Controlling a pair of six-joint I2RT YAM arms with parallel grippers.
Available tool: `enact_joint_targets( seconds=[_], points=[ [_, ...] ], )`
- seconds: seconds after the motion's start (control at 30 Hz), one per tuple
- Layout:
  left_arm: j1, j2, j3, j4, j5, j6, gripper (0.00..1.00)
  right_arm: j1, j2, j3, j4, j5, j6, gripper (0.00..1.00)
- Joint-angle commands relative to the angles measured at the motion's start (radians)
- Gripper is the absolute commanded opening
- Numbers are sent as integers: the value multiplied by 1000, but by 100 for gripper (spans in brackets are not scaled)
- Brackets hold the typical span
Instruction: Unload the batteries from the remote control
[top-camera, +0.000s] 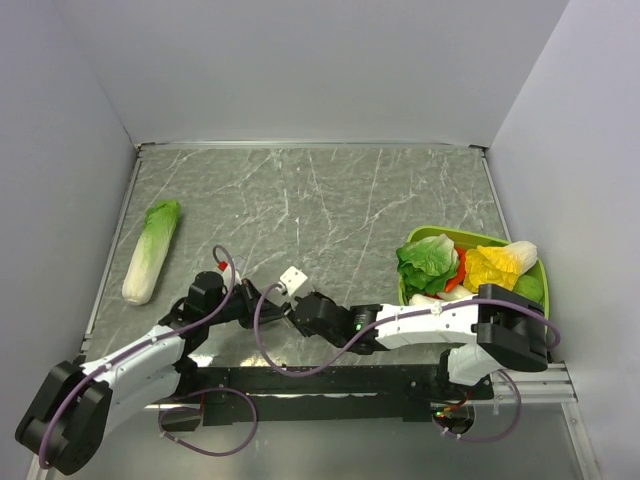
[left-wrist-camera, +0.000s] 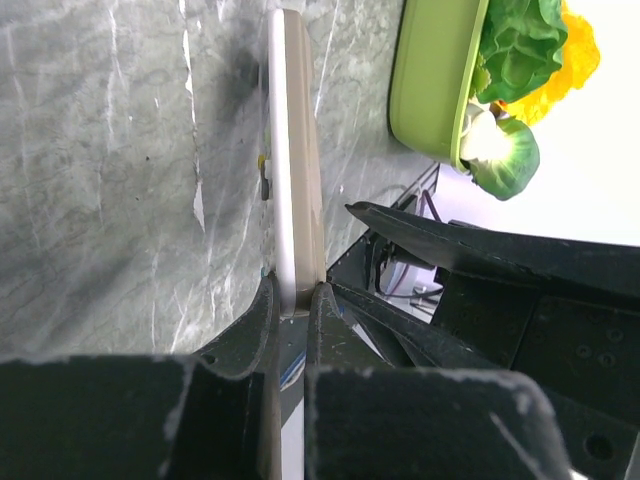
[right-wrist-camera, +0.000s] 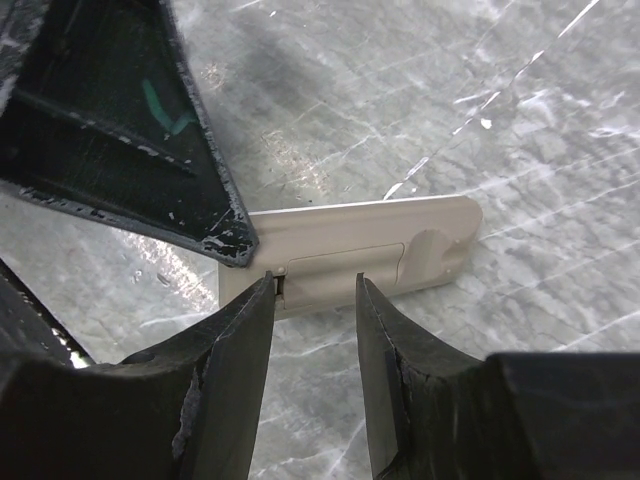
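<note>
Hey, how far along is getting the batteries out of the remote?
Done: the left pincer grips the remote by one end. In hand: the right pincer, jaws apart, sits at the battery cover on the grey-tan back. Still to do: the cover looks closed and no batteries are out, so opening and unloading remain.

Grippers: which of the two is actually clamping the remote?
The left gripper: its jaws are pinched shut on one end of the remote control. The right gripper has its jaws apart at the grey-tan back, clamping nothing.
</note>
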Motion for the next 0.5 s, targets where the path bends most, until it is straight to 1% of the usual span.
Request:
enact_joint_targets(
  seconds=[0.0, 0.13, 0.3, 0.47],
  points=[
    [-6, 18, 33, 26, 56, -6, 1, 34, -15, 6, 52, 112, -54, 46],
    [-6, 25, 35, 29, 59, -6, 1, 46, 11, 27, 37, 160, -69, 45],
    [-6, 25, 39, 21, 59, -3, 1, 58, 39, 50, 12, 178, -72, 45],
    [-6, 34, 47, 11, 64, 12, 1, 54, 3, 35, 12, 112, -40, 46]
  ],
)
